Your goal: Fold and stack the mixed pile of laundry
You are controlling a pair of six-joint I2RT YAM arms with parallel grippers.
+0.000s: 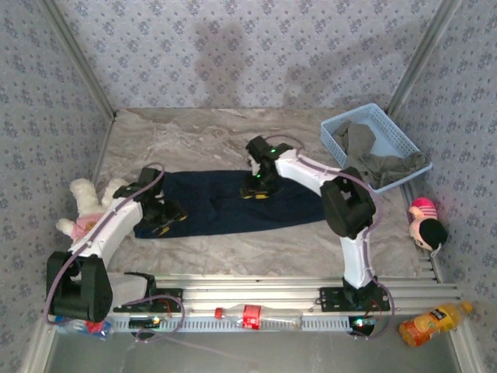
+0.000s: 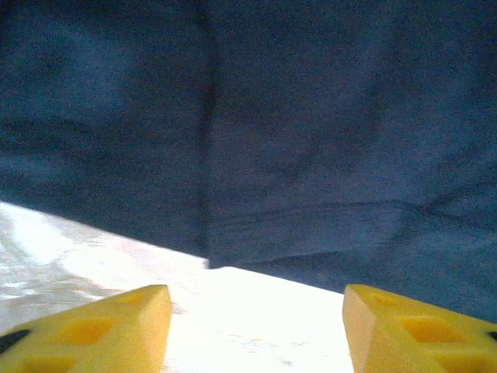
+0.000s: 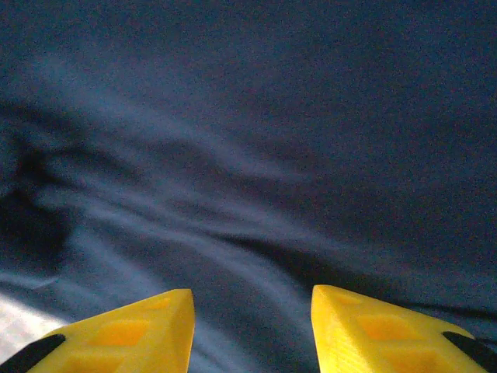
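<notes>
**Left claw** (image 2: 256,330): fingers spread wide with nothing between them. It is set low at the near-left hem of the navy T-shirt (image 1: 233,203), and bare table (image 1: 202,136) shows in the gap.

**Right claw** (image 3: 250,330): fingers likewise apart and empty, hanging just above the shirt's rippled middle, toward its far edge.

**Shirt:** it lies spread in a long band across the centre of the table, between the two arms. It is mostly flat, with soft creases running along it.

**Grey-olive garment** (image 1: 384,162): it lies well apart from the shirt, slumped in and over the rim of the blue basket (image 1: 335,128) at far right. A white plush toy (image 1: 85,198) sits near the left arm.

**Handling (judged):** both garments look light, limp and easily dragged. Neither would hold a shape, and a single pinch would probably bunch the cloth. The shirt is best taken at two points along one hem or at its corners, where a single layer can be nipped against the table. The grey garment would need lifting by an overhanging edge.
</notes>
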